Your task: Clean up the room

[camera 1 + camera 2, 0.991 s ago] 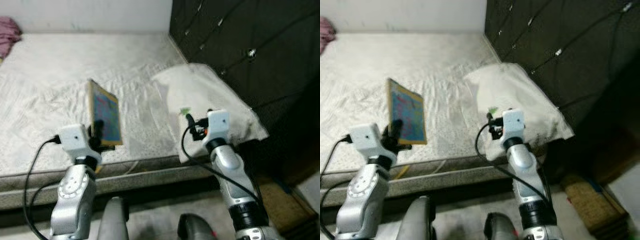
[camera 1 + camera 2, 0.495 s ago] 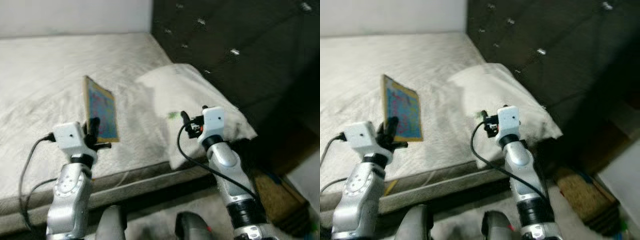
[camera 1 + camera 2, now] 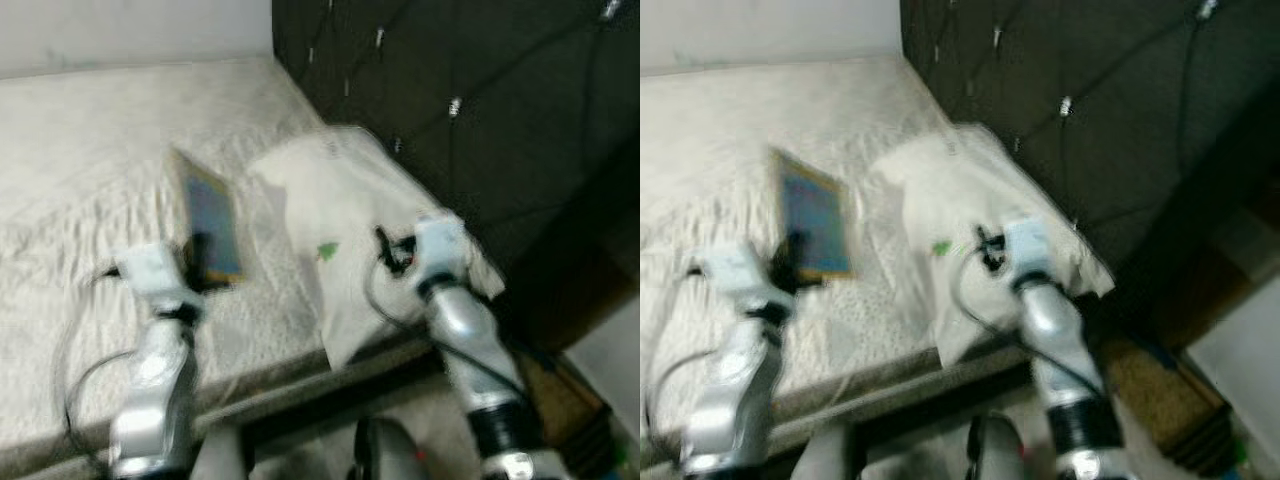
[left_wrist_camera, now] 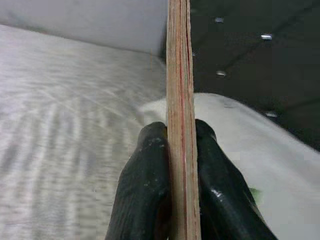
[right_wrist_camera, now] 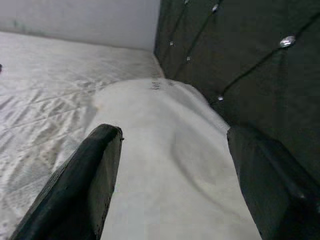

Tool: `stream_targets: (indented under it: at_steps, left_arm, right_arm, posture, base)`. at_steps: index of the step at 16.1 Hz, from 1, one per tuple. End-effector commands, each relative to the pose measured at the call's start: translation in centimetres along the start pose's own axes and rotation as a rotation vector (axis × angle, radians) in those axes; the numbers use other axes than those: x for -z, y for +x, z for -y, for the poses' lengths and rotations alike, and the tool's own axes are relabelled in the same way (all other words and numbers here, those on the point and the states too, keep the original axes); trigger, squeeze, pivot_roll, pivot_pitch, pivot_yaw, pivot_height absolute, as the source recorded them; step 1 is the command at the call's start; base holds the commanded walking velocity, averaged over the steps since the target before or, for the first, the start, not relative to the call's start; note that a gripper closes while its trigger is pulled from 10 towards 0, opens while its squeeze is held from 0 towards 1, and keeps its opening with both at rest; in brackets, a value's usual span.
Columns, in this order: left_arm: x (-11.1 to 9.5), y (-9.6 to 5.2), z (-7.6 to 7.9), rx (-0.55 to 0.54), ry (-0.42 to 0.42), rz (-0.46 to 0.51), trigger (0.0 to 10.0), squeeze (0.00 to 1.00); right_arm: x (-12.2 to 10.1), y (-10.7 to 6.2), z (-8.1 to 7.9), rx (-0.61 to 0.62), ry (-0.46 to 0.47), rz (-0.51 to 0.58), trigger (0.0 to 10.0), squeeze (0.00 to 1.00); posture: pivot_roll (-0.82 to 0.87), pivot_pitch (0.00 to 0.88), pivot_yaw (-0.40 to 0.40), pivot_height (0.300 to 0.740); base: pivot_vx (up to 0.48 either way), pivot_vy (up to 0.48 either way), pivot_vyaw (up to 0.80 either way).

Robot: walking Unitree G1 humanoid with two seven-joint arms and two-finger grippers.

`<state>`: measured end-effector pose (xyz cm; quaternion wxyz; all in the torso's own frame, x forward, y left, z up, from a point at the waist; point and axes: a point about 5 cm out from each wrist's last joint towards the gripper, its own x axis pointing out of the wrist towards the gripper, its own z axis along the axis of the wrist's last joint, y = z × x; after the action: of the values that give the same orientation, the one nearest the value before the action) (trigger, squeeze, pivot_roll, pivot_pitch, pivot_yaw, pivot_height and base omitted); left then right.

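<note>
Bed [image 3: 90, 130] w/ pale quilted cover runs far-left, dark tufted headboard [image 3: 450, 90] on the right, pillow [image 3: 350, 220] against it at the near-right corner. Head views are motion-blurred now; vs 1 s ago the whole frame has slid toward the headboard side, so that's camera/body turning, not the objects moving. Book [image 4: 179, 100] sits the same way in the left gripper [image 4: 180, 170] as before: gripper stays clenched on it, spine edge-on btwn the two black fingers [image 4: 145, 185], book upright, held above the bed near its front edge, just left of the pillow. Means: pickup done, robot is prob. in transit/turning to find a drop spot. Destination not identifiable. Right gripper [image 5: 175, 185] is released, fingers spread wide, hovering over the pillow, not touching as far as I can tell. Small green bit [image 3: 327, 251] on the pillow, too blurred to ID.
</note>
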<state>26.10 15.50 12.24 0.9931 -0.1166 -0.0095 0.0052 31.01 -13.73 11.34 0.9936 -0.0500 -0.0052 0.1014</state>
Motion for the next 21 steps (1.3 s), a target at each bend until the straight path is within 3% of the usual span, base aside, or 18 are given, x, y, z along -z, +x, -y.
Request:
stream_targets:
  at_steps: [1,8,13,17,18,20,21]
  left_arm:
    - [-0.8,0.1,-0.7,-0.031,0.023,0.035,10.0,0.0]
    - [-0.7,0.6,-0.6,-0.066,-0.005,0.029,10.0,0.0]
    - [-0.8,0.9,-1.8,-0.155,0.005,0.025,10.0,0.0]
    - [0.3,1.5,-3.1,-0.284,-0.152,-0.05,10.0,0.0]
    - [0.6,1.8,-3.0,-0.292,-0.206,-0.063,10.0,0.0]
    - [0.5,2.4,-3.0,-0.293,-0.238,-0.058,10.0,0.0]
    - [0.4,3.0,-2.9,-0.277,-0.26,-0.056,10.0,0.0]
  right_arm:
    - [-0.4,0.2,-0.8,-0.022,0.016,0.014,10.0,0.0]
    - [-0.4,0.2,-0.9,-0.034,0.023,0.013,10.0,0.0]
    - [-0.2,0.2,-1.0,-0.038,0.021,0.003,10.0,0.0]
    - [0.0,0.0,-0.9,-0.054,0.015,-0.009,10.0,0.0]
    - [-0.2,-0.3,-0.9,-0.062,0.013,-0.008,10.0,0.0]
    - [-0.3,-0.7,-0.9,-0.075,0.012,-0.01,10.0,0.0]
    - [-0.4,-1.1,-0.7,-0.078,0.01,-0.013,10.0,0.0]
  posture:
    - [-0.02,0.0,-0.054,0.656]
    - [-0.03,0.0,-0.052,0.589]
    - [-0.02,0.0,-0.052,0.589]
    - [-0.02,0.0,-0.059,0.589]
    - [-0.03,0.006,-0.065,0.589]
    - [-0.04,0.019,-0.07,0.589]
    - [-0.05,0.034,-0.072,0.569]
  base:
    - [0.0,0.0,0.0]
    - [0.0,0.0,0.0]
    - [0.0,0.0,0.0]
    - [0.0,0.0,0.0]
    - [0.0,0.0,0.0]
    - [0.0,0.0,0.0]
    - [0.0,0.0,0.0]
